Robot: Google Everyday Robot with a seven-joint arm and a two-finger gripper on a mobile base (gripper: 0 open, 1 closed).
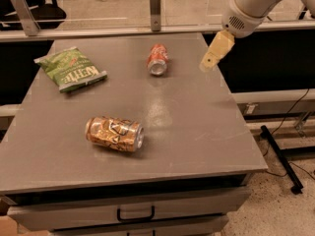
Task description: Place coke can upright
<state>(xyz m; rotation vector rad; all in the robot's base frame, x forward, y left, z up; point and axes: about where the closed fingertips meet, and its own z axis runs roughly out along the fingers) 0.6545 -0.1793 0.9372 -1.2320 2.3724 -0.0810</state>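
Note:
The coke can (157,59), small and red with silver ends, lies on its side at the far middle of the grey table (197,127), one silver end facing me. My gripper (215,53) hangs from the white arm above the table's far right part, to the right of the coke can and apart from it. It holds nothing that I can see.
A larger gold-brown patterned can (114,133) lies on its side at the near left. A green chip bag (71,68) lies at the far left. A railing with posts (155,2) runs behind the table. A drawer handle (135,214) is below the front edge.

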